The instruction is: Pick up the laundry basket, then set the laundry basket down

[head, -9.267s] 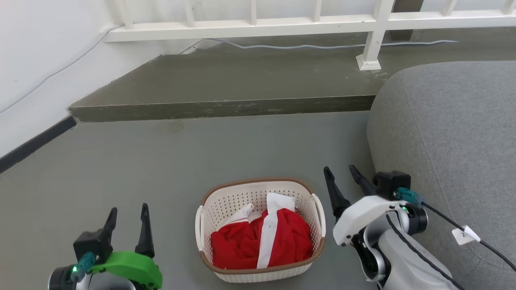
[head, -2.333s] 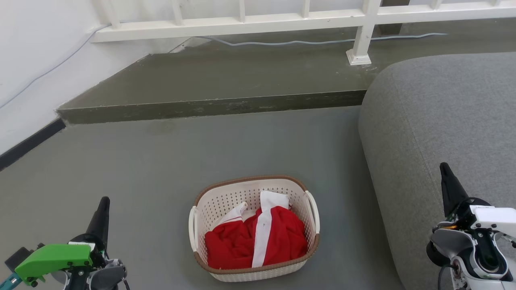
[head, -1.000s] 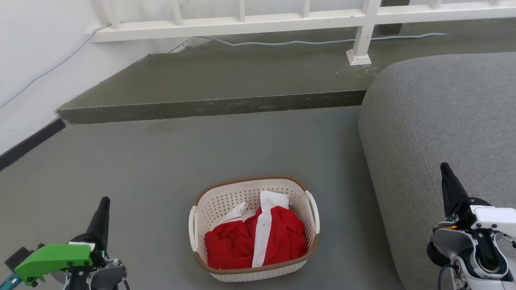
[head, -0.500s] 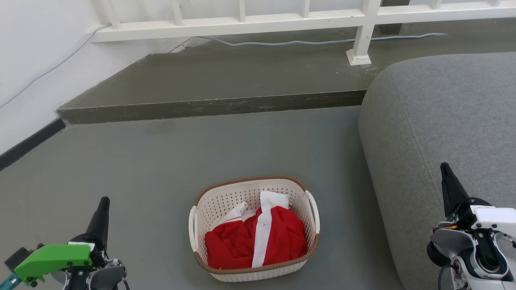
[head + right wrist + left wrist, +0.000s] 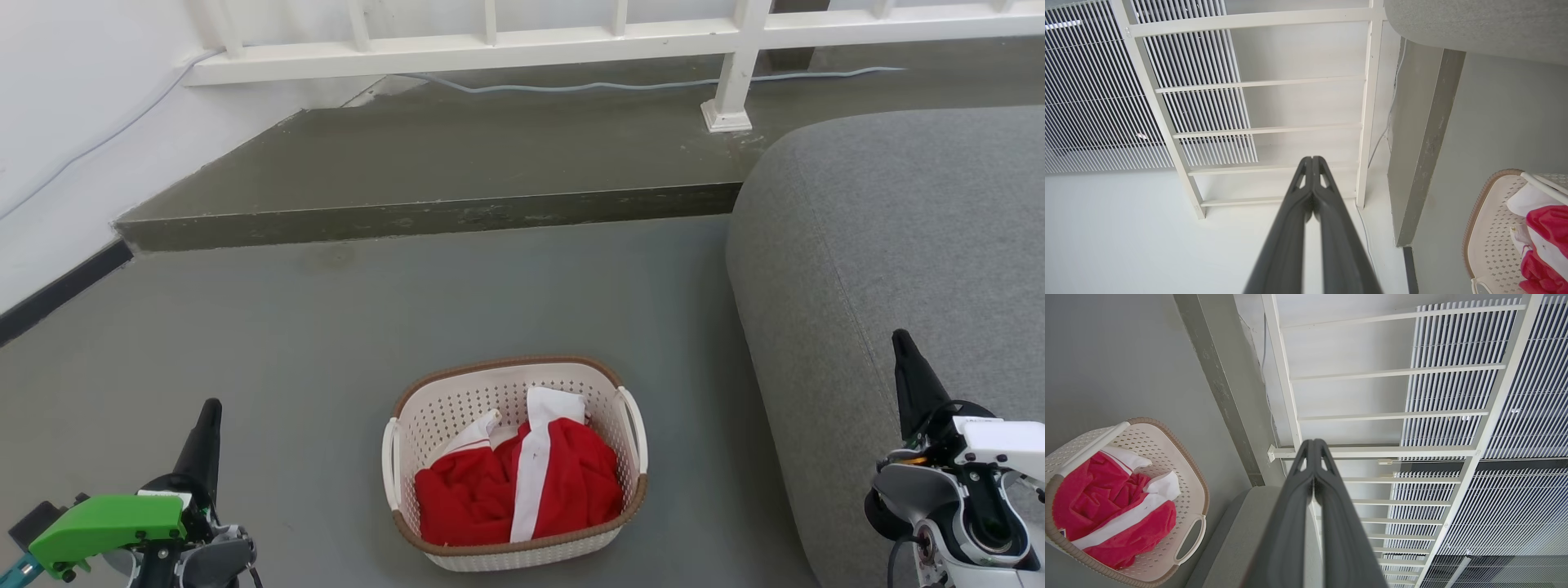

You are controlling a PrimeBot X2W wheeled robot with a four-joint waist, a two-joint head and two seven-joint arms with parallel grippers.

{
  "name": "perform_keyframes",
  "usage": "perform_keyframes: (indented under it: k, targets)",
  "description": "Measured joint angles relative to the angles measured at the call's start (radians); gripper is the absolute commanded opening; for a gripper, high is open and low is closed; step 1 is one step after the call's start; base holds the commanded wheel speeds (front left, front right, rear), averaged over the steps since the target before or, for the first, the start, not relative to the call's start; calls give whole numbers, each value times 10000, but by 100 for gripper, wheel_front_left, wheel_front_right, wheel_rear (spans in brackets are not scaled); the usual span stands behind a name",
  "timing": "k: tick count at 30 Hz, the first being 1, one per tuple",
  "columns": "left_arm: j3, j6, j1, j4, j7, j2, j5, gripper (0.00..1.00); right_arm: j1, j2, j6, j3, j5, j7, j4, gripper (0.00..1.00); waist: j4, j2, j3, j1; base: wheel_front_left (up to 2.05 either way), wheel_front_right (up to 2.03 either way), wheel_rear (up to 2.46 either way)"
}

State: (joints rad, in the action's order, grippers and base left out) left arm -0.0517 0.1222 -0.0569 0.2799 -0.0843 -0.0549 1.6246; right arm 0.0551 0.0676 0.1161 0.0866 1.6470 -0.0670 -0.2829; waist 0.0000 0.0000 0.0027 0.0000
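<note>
Both grippers swung out wide of the laundry basket (image 5: 457,406) since earlier, now parked. It sits on the floor (image 5: 326,343) at 6 o'clock, handles facing 9 and 3. It lies at 3 o'clock from the left gripper (image 5: 210,412), the nearer one, and at 9 from the right gripper (image 5: 900,341). Both finger pairs are pressed together.

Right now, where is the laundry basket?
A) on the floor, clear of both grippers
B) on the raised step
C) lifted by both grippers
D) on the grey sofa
A: the laundry basket rests on the floor, the left gripper and right gripper shut, apart from it.
</note>
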Motion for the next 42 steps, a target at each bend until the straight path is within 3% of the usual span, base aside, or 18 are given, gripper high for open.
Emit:
perform_keyframes:
  k: [42]
  targets:
    - [-21,0,0,-19,-29,8,0,0,0,-8,13,31,-2,-46,12,0,0,0,2,0,0,0,0]
